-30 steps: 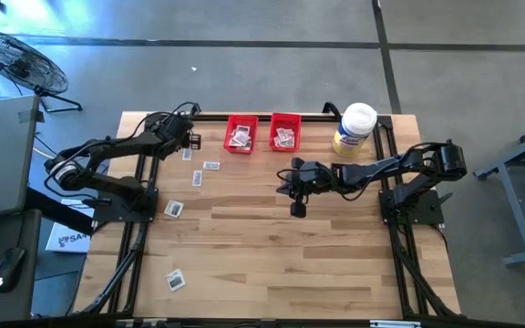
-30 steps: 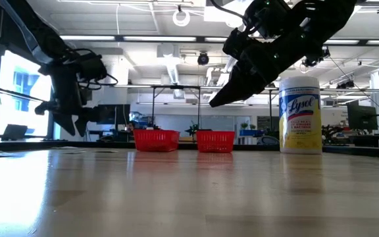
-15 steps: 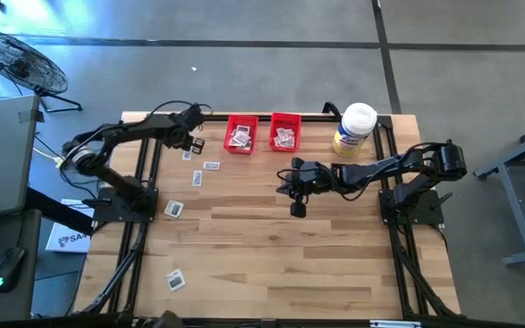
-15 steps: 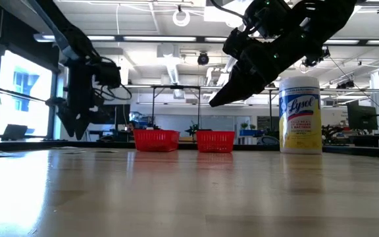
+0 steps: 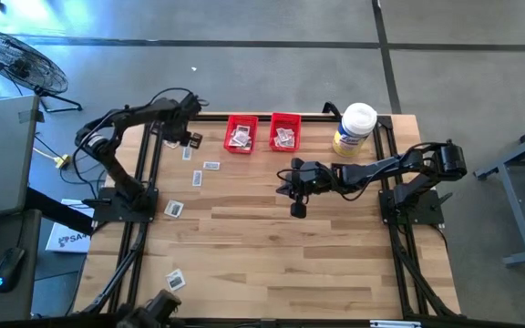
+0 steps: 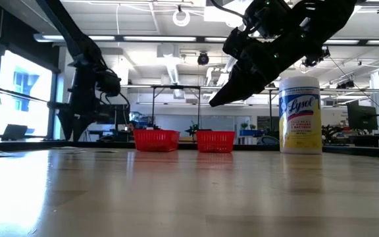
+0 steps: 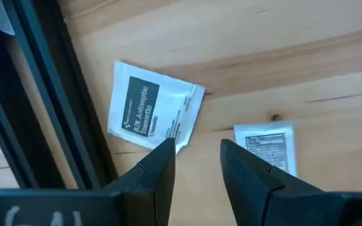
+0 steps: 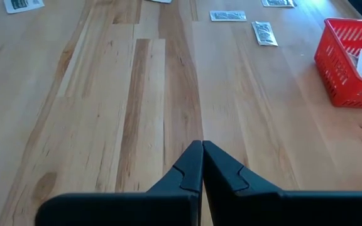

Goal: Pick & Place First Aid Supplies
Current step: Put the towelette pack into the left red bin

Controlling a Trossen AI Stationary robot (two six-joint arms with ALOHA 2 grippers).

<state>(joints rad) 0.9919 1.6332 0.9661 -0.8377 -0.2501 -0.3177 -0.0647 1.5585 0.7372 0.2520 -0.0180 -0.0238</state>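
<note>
The jar (image 6: 300, 115) reads "Lysol" (a packet (image 7: 153, 107), "Antiseptic Towelette").

Two bins (image 5: 241, 134) sit side by side at the table's (image 5: 272, 255) far edge, jar (image 5: 354, 128) to their right.

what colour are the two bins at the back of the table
Red bins, mesh-sided; clearest in the high view.

red bins (image 5: 241, 134) — white packets (image 7: 153, 108), dark print — pale wood table (image 5: 290, 255).
</note>
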